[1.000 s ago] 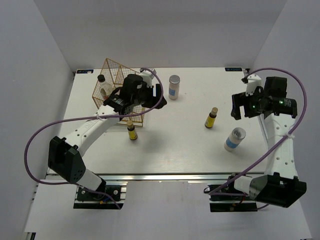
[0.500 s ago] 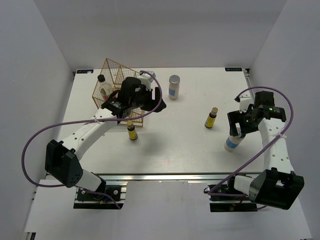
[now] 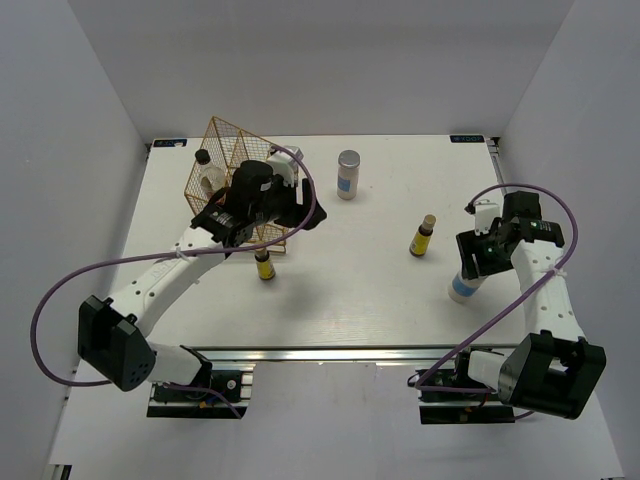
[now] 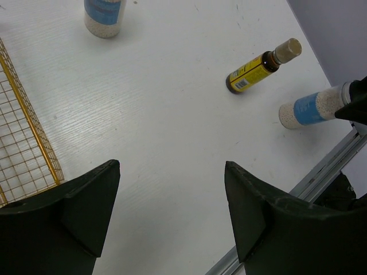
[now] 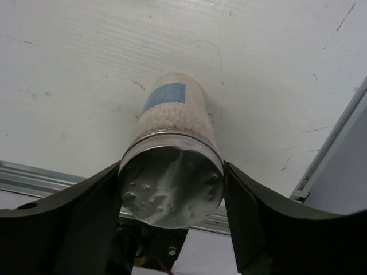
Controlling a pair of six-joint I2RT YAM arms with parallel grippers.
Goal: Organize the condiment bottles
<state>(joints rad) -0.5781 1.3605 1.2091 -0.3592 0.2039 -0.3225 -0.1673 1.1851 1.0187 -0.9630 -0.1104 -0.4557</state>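
Note:
My right gripper is closing, with its jaws touching either side of the silver lid of a white blue-labelled jar standing at the right front. My left gripper is open and empty, above the table beside the rack. A second jar stands at the back centre. One yellow bottle stands right of centre. The other yellow bottle stands by the rack's front corner. The taller black-capped bottle is in the rack.
The gold wire rack stands at the back left, with the left arm just over its front edge. The table's metal front rail runs close below the right jar. White walls enclose three sides.
My right arm came down and toward the front, bringing its jaws around the right jar's lid. My left gripper shifted slightly left toward the rack.

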